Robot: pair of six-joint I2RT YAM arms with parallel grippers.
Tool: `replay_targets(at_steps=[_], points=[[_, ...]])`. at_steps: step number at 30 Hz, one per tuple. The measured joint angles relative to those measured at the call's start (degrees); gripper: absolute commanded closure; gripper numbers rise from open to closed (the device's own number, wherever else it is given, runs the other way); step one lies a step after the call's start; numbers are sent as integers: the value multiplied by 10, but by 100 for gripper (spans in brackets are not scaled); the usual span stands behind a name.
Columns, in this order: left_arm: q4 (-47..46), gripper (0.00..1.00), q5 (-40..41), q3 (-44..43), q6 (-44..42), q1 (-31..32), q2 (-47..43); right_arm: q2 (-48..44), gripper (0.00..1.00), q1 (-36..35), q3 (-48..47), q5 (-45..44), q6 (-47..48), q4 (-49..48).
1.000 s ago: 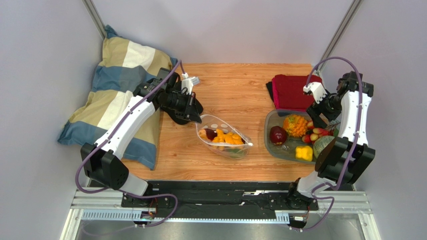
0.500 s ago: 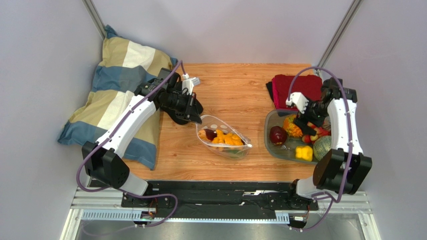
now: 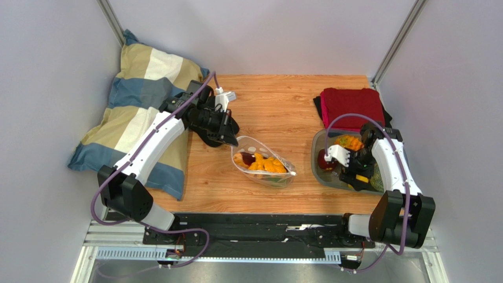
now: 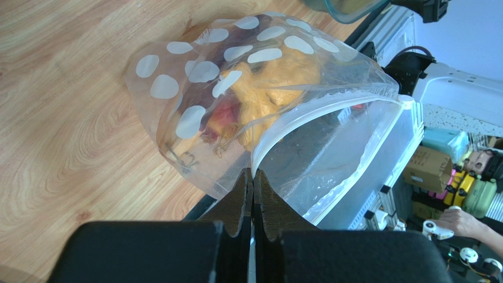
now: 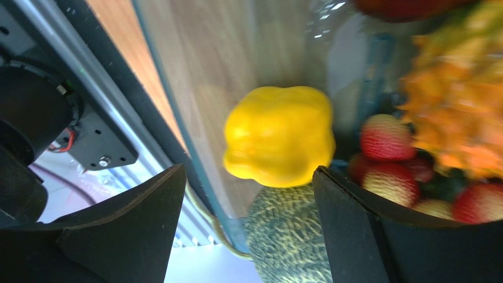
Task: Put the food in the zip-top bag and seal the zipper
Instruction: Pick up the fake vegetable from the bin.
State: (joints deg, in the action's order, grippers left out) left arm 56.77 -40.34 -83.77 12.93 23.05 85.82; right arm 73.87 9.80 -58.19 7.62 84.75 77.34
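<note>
a: from above, where is the zip-top bag (image 3: 263, 162)?
b: on the table (image 3: 277, 106) between the arms, just left of the grey tray (image 3: 316, 154). its long axis runs diagonally, from the left gripper (image 3: 230, 138) toward the near right. the mouth seems to gape upward. the right gripper (image 3: 353, 172) hangs over the tray.
a: and the left wrist view?
b: fingers (image 4: 238, 203) pressed together on the bag's rim, right where the zipper (image 4: 319, 118) starts. the strip arcs away to its white tab (image 4: 405, 101). only one corner is pinched, so the floppy mouth could sag shut, or the film could slip free.
a: right wrist?
b: its fingers are spread either side of the yellow pepper (image 5: 278, 135), not touching it. the pepper is rounded and looks slick, so an off-centre squeeze could squirt it toward the melon (image 5: 289, 236) just beside.
</note>
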Motion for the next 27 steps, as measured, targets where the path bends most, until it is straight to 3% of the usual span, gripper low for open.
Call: replay_targets(at_steps=[14, 21, 25, 27], points=[[0, 100, -1, 0, 0, 0, 4, 35, 24, -7, 19, -31, -19, -33], [0, 100, -1, 0, 0, 0, 5, 53, 40, -7, -8, -25, -31, -26], [0, 100, -2, 0, 0, 0, 7, 60, 39, -7, -19, -24, -37, -26], [0, 100, -1, 0, 0, 0, 9, 61, 34, -7, -19, -24, -39, -26]])
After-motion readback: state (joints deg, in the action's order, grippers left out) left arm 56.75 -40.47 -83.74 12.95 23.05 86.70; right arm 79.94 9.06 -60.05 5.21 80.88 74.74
